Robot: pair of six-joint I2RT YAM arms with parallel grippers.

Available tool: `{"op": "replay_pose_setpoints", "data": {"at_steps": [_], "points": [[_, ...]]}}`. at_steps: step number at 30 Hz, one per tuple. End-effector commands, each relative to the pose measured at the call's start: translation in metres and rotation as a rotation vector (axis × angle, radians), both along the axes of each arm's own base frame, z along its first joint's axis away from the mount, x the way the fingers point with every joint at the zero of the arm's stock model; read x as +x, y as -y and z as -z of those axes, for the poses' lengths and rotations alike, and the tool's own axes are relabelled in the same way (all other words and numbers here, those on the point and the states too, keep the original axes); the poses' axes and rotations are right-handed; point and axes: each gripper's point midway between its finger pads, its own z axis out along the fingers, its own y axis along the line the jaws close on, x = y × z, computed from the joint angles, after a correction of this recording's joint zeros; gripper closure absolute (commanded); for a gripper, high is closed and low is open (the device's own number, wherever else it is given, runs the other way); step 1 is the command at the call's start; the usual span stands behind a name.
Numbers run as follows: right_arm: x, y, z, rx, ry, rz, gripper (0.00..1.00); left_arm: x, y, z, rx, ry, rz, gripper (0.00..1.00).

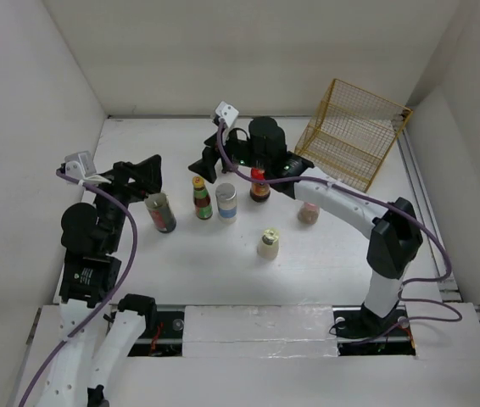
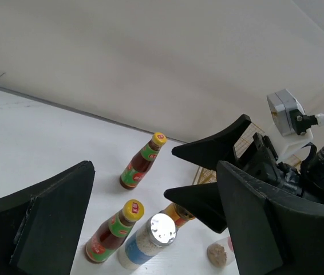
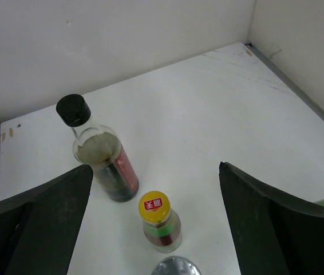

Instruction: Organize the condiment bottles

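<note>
The condiment bottles stand mid-table. A dark-sauce bottle [image 1: 162,212] [image 3: 102,163] with a black cap is leftmost, then a yellow-capped bottle [image 1: 202,197] [image 3: 161,220] [image 2: 115,230], a silver-capped jar [image 1: 226,202] [image 2: 149,240] and a red-capped bottle [image 1: 259,185]. A pink-capped jar [image 1: 308,212] and a cream-capped jar [image 1: 268,242] stand farther right. Another yellow-capped bottle [image 2: 142,160] stands behind them. My left gripper [image 1: 142,178] [image 2: 153,172] hangs open just behind the dark bottle, holding nothing. My right gripper [image 1: 214,157] [image 3: 155,169] is open above and behind the row, empty.
A yellow wire basket [image 1: 350,131] lies tipped on its side at the back right, next to the wall. White walls close in the table on the left, back and right. The right arm [image 1: 342,203] arches over the table's right half.
</note>
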Motion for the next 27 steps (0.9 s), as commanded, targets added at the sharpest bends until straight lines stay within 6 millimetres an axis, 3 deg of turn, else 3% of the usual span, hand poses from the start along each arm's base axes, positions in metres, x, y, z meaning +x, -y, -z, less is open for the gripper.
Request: {"op": "replay_pose_setpoints", "data": {"at_steps": [1, 6, 8, 10, 19, 22, 27], "points": [[-0.013, -0.018, -0.036, 0.060, 0.065, -0.058, 0.03, 0.007, -0.010, 0.006, 0.016, -0.011, -0.058, 0.16], [-0.012, -0.034, -0.035, 0.061, 0.065, -0.077, 0.07, -0.006, -0.034, -0.002, -0.034, 0.023, -0.182, 0.15], [-0.006, -0.040, -0.035, 0.062, 0.078, -0.077, 0.07, -0.006, -0.044, 0.007, -0.050, -0.014, -0.239, 0.15], [-0.007, -0.048, -0.037, 0.058, 0.085, -0.088, 0.07, -0.011, -0.055, 0.004, -0.097, -0.003, -0.291, 0.12], [0.008, -0.077, 0.014, -0.051, 0.028, -0.091, 0.04, -0.019, -0.087, 0.012, -0.176, -0.033, -0.476, 0.10], [-0.002, -0.093, 0.028, -0.093, 0.036, -0.163, 0.04, -0.020, -0.088, 0.014, -0.196, -0.039, -0.483, 0.10], [-0.049, -0.117, 0.042, -0.151, 0.084, -0.342, 0.04, -0.020, -0.088, 0.014, -0.196, -0.039, -0.483, 0.10]]}}
